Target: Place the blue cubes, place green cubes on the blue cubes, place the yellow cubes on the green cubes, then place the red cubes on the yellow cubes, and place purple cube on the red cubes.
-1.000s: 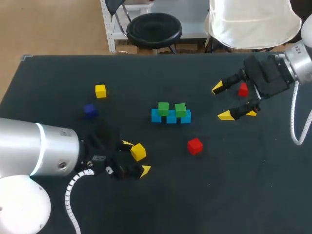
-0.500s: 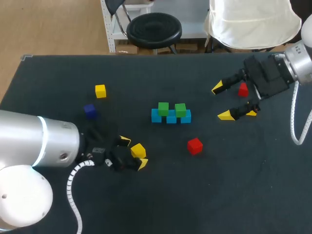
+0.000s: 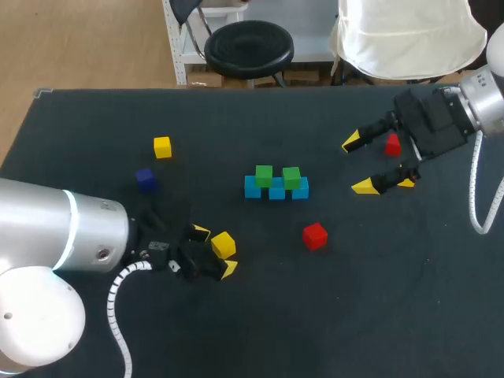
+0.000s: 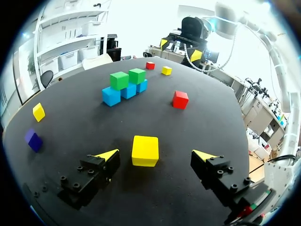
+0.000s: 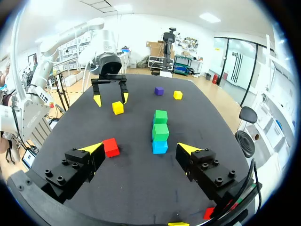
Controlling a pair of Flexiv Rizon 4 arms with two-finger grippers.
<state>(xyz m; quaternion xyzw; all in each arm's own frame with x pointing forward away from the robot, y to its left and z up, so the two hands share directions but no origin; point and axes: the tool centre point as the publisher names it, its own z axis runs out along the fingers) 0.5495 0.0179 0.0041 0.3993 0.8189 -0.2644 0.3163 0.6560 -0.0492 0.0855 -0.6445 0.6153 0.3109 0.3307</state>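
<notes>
Left gripper (image 4: pixel 155 155), wide open and empty, straddles the yellow cube (image 4: pixel 145 150) at seven o'clock from the stack (image 3: pixel 276 183); off-centre closing may twist it.

– How's the light over your matte black table (image 3: pixel 354 315)?
– Bright and even, from overhead. The dark surface swallows it, so shadows hardly show.
– Any glare?
– A white sheen on my left arm's silver casing (image 3: pixel 47 228). From my left wrist, the small yellow cube (image 4: pixel 145 149) has only a faint darker patch at its base.
</notes>
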